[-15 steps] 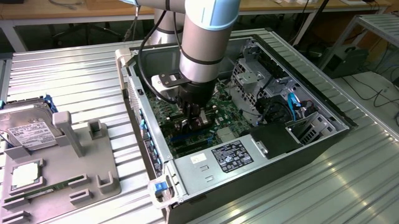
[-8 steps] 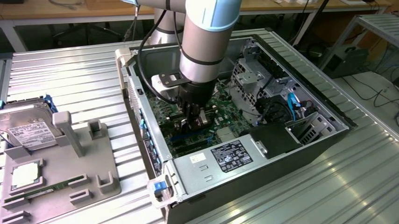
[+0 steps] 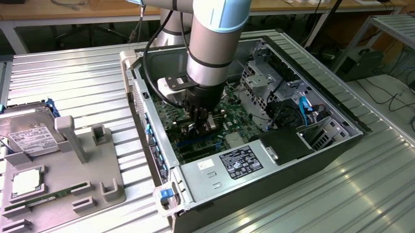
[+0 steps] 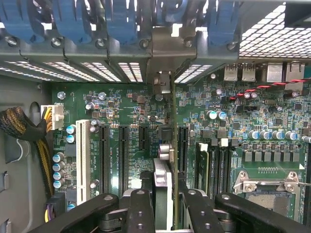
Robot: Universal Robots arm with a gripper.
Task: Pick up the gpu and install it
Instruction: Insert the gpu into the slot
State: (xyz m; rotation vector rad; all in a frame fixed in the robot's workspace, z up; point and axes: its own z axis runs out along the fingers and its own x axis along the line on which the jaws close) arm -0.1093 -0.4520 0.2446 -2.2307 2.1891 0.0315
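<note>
The gpu (image 4: 172,145) shows edge-on in the wrist view as a thin dark card standing upright over the green motherboard (image 4: 126,107). Its silver bracket (image 4: 165,48) sits up against the row of rear slot covers. My gripper (image 4: 167,206) is shut on the card, with one black finger (image 4: 140,206) on each side. In the exterior view the gripper (image 3: 201,122) is down inside the open computer case (image 3: 324,160), low over the motherboard's expansion slots. Whether the card's edge is seated in a slot is hidden.
Black expansion slots (image 4: 104,160) and a white slot (image 4: 82,160) lie beside the card. Blue slot clips (image 4: 73,19) line the rear wall. The power supply (image 3: 240,162) and drive cage (image 3: 259,82) crowd the case. A grey fixture holds a hard drive (image 3: 29,131) and RAM stick (image 3: 45,198).
</note>
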